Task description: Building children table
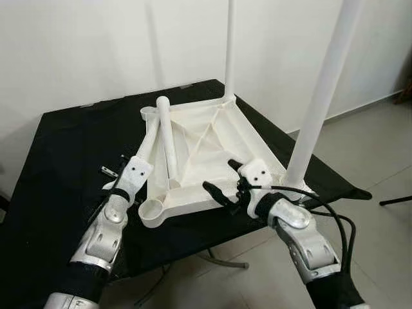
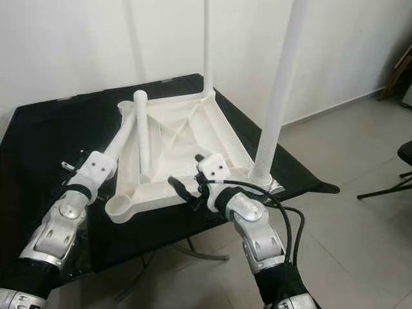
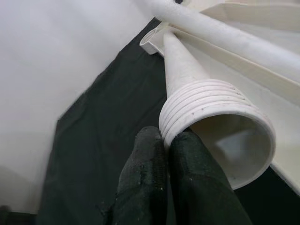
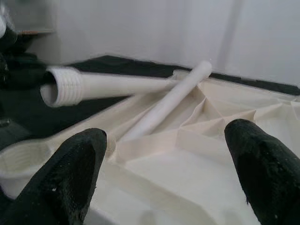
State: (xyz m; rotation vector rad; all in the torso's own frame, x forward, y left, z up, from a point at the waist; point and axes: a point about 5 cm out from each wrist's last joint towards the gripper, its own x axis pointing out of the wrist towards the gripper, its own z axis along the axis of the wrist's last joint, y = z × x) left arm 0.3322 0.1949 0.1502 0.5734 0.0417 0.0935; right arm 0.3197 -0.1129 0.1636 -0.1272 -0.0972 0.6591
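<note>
Left gripper (image 3: 164, 154) clamps the threaded end of a loose leg (image 3: 187, 89) at the upturned tabletop's (image 1: 212, 138) left edge. Right gripper (image 1: 222, 180), fingers apart, hovers over the near edge. Two fitted legs (image 1: 318, 96) stand upright on the right.

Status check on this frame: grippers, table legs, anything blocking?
Left gripper pinched on loose leg's threaded end. Right gripper open over upturned tabletop. Two legs upright, one lying inside; near-left socket vacant, unobstructed.

Head eyes look down; wrist cameras sit close (sharing tabletop (image 1: 212, 148)).
</note>
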